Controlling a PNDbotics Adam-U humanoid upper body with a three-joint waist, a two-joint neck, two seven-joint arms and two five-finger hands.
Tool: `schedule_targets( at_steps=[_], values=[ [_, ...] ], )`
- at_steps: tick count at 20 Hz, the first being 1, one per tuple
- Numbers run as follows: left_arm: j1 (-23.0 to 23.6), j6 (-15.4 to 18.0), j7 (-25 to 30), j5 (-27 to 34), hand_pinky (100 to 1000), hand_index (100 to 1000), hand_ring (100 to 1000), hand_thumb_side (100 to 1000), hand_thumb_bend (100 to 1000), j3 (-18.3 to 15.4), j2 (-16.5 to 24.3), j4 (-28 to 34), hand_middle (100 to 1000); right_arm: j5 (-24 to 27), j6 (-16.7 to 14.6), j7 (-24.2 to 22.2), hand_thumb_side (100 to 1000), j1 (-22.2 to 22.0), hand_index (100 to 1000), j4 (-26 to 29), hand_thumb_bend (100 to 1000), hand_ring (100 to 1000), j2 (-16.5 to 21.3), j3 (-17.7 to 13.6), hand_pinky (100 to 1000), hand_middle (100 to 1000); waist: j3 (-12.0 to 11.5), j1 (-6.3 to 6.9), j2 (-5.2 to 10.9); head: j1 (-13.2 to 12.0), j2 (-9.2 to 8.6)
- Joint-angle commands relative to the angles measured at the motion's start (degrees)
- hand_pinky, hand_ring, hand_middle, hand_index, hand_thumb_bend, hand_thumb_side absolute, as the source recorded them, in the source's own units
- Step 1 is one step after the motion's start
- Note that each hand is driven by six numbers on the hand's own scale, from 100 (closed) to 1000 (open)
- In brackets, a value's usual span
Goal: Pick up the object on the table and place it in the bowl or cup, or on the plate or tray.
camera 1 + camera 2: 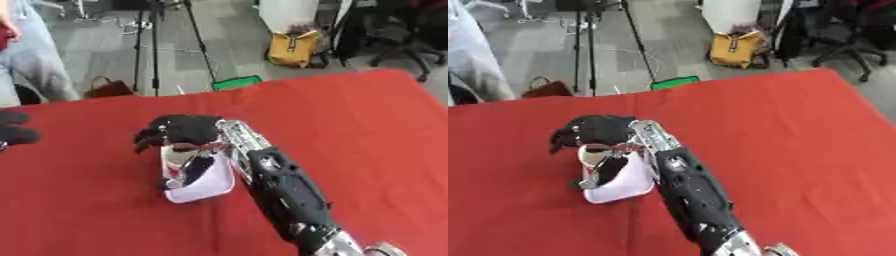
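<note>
A white cup-like container lies tilted on the red table, its mouth facing up and away from me. Across it I see the silvery and dark thumb of my right hand. My right hand hangs just over the container's far rim, and its arm comes in from the lower right. The palm hides whether the hand holds anything. My left hand hovers above the table's left edge, relaxed and apart from everything, seen only in the left eye view.
Beyond the far table edge stand tripod legs, a green item, a brown bag and a yellow bag. A person stands at the far left. Bare red cloth spreads to the right.
</note>
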State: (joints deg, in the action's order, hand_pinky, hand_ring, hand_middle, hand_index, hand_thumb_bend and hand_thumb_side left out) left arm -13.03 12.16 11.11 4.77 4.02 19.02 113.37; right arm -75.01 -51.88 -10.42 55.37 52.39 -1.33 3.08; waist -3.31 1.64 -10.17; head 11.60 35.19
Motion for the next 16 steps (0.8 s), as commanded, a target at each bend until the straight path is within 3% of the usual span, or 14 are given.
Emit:
schedule_targets(
  at_steps=[1,4,8,15,16],
  values=[
    [-0.23,-0.12,-0.27,0.15,750,794,692,619,934,-0.54,0.55,1.22,727,7.04,-0.09,0.58,578,1.26,887,5.13,384,823,3.0,-2.54,870,847,0.33,-0.14,1.28,-0.64,-0.3],
    [0.02,-0.27,-0.43,0.08,750,794,692,621,932,-0.63,0.64,1.22,727,15.21,0.79,0.75,557,1.33,870,8.46,336,777,5.71,-5.11,814,804,0.86,-0.38,1.51,-1.17,-0.08],
    [0.26,-0.46,-0.59,-0.04,750,794,692,624,929,-0.71,0.73,1.22,727,26.52,6.25,-0.1,545,0.72,866,12.9,293,762,9.52,-7.35,796,789,1.86,-0.59,1.74,-1.65,0.11],
    [0.54,-0.38,-0.96,-0.27,750,794,691,626,928,-0.96,0.93,1.22,727,34.74,11.33,-4.47,538,-0.96,865,17.9,287,756,13.02,-8.7,785,783,2.48,-0.55,1.73,-2.04,0.22],
    [0.59,-0.45,-0.96,-0.32,750,794,692,628,926,-0.94,0.9,1.22,728,36.31,11.97,-4.97,549,-1.63,861,17.69,248,737,13.66,-8.95,738,768,2.75,-0.61,1.67,-2.26,0.22]
  ],
)
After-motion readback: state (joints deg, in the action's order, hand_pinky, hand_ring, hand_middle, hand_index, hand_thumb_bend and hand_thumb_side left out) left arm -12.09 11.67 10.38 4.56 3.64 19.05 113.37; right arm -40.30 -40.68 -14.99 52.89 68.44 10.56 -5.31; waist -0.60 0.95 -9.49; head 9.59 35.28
